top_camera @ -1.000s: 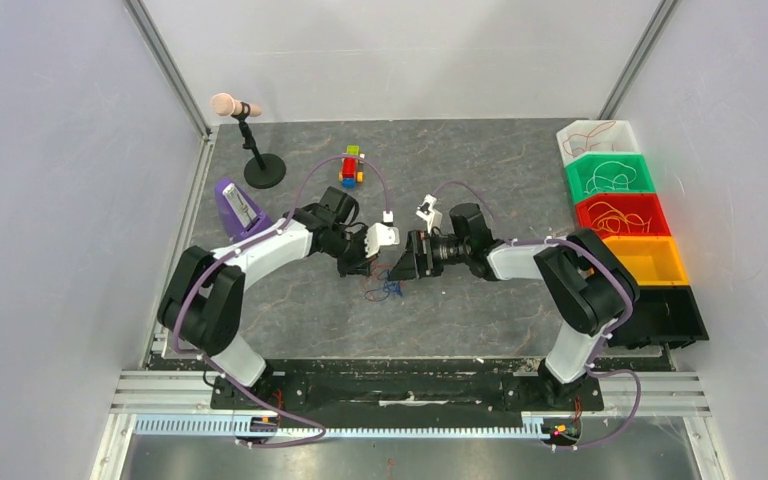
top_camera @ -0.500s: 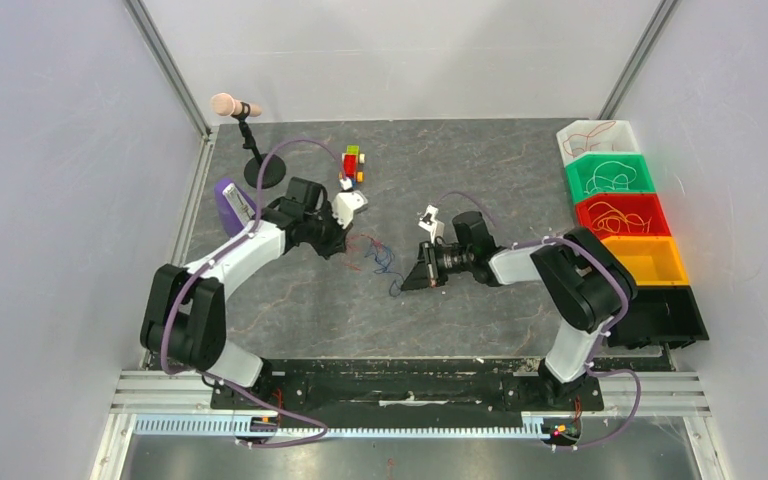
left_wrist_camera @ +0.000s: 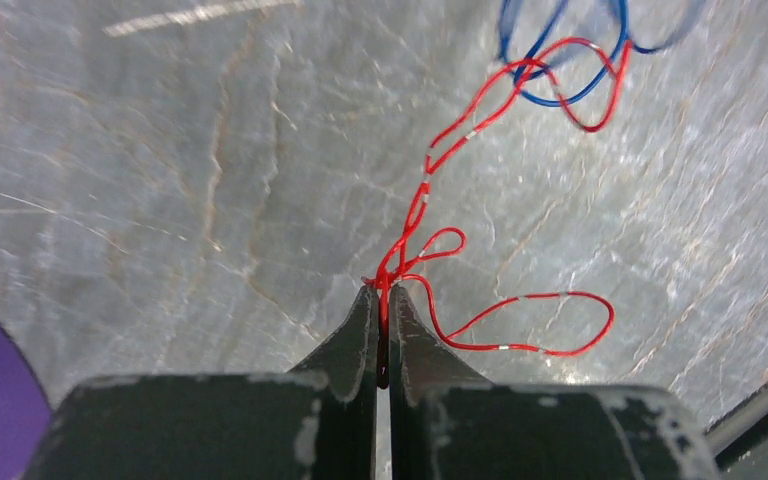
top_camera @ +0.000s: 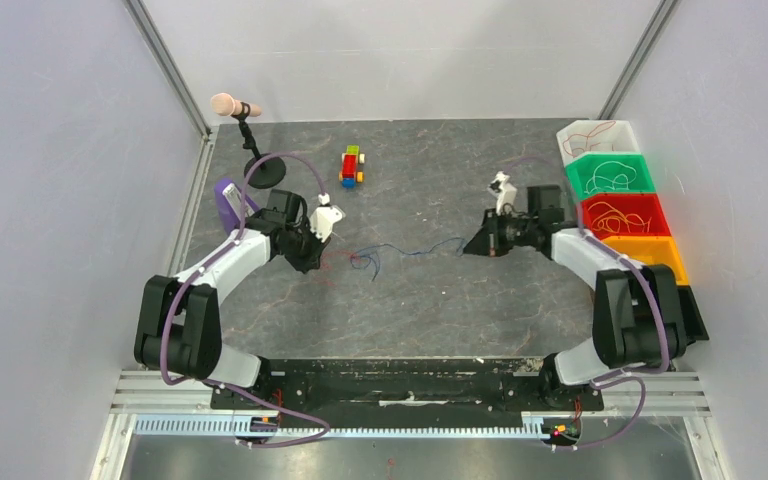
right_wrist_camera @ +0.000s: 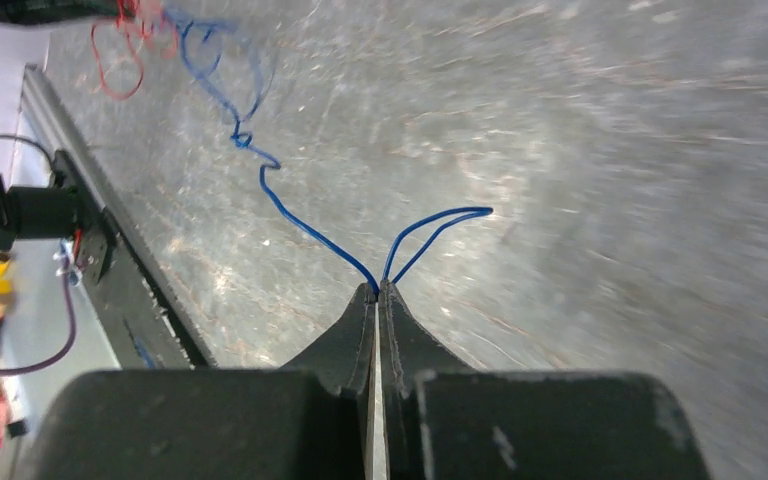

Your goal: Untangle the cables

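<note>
Two thin cables stretch across the middle of the table. The red cable (left_wrist_camera: 440,150) loops out from my left gripper (left_wrist_camera: 381,290), which is shut on it; the same red cable (top_camera: 338,257) shows faintly from above beside that gripper (top_camera: 312,258). The blue cable (right_wrist_camera: 290,215) runs from my right gripper (right_wrist_camera: 377,288), shut on it, back to a tangle with the red one (top_camera: 368,261). From above the blue cable (top_camera: 420,249) is pulled out toward the right gripper (top_camera: 468,248).
Coloured bins (top_camera: 620,216) holding sorted wires line the right edge. A toy car (top_camera: 351,166) sits at the back centre, a microphone on a stand (top_camera: 240,110) at back left, and a purple object (top_camera: 228,200) by the left arm.
Both arms have drawn apart, left one leftward with the red cable, right one rightward with the blue. The right gripper shut on the blue cable and the bunch has stretched out.
</note>
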`<action>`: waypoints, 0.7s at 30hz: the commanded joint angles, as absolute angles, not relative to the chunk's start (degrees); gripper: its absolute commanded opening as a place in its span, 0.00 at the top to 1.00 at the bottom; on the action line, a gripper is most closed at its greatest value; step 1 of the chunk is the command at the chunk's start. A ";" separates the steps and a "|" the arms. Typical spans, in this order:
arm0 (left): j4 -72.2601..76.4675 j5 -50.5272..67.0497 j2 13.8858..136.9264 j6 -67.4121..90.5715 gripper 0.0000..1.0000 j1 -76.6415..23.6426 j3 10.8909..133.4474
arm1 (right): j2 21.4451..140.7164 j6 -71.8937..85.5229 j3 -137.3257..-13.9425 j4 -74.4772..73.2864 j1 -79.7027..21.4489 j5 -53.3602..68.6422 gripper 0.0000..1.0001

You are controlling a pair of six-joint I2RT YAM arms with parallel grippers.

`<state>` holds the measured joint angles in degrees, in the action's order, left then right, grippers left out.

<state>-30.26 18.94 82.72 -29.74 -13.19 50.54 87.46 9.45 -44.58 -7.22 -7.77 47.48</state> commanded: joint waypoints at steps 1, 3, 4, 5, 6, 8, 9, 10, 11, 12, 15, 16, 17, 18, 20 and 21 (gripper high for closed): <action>-31.90 17.26 82.23 -34.69 0.98 -13.01 48.81 | 82.51 -4.78 -49.01 -22.69 -1.54 46.82 1.00; -32.11 17.01 82.75 -35.74 0.98 -13.01 48.61 | 81.33 -7.36 -50.01 -26.24 2.17 46.93 1.00; -32.40 17.54 82.87 -36.69 0.98 -13.01 48.57 | 81.07 -8.48 -50.73 -27.28 3.91 47.00 1.00; -32.60 18.30 82.53 -37.76 0.98 -13.01 48.24 | 81.10 -9.76 -51.41 -28.67 4.88 46.96 1.00; -32.49 18.93 82.18 -38.47 0.98 -13.01 47.81 | 81.33 -11.90 -52.41 -30.34 5.26 46.43 1.00; -32.26 20.96 81.27 -39.29 0.98 -13.07 47.16 | 81.64 -12.83 -52.70 -31.42 5.27 45.79 1.00; -32.26 22.23 80.83 -39.62 0.98 -13.32 46.82 | 81.42 -12.17 -52.10 -30.52 5.20 45.79 1.00; -32.02 23.31 80.24 -39.66 0.98 -13.73 46.65 | 81.11 -10.20 -51.23 -28.36 4.91 45.98 1.00; -31.79 25.36 79.72 -39.34 0.98 -14.15 46.61 | 80.91 -8.20 -50.18 -26.45 4.31 46.28 1.00; -31.29 28.11 79.21 -38.28 0.98 -14.76 46.74 | 80.78 -6.62 -49.51 -24.11 2.96 46.47 1.00; -28.09 33.26 78.78 -31.90 0.98 -18.46 47.52 | 81.15 -1.36 -47.93 -17.53 -3.60 45.98 1.00; -26.21 33.64 78.75 -29.48 0.98 -20.46 47.63 | 81.68 -0.15 -47.73 -15.08 -5.48 45.73 1.00; -24.41 33.62 78.89 -27.56 0.98 -22.54 47.56 | 82.46 1.85 -47.72 -13.00 -6.99 45.05 1.00; -22.44 33.58 79.32 -25.55 0.98 -24.27 47.60 | 83.39 4.11 -47.72 -10.90 -8.45 44.61 1.00; -19.21 33.08 81.18 -20.63 0.98 -26.53 48.46 | 85.57 7.61 -48.41 -7.16 -10.74 43.85 0.95; -18.12 33.62 83.08 -16.45 0.98 -26.65 49.69 | 86.71 8.25 -49.00 -6.39 -12.02 43.61 0.94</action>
<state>-26.22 29.47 80.55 -29.30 -23.94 46.63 83.61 1.17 -48.01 -15.97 -9.02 45.15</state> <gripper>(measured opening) 0.047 0.043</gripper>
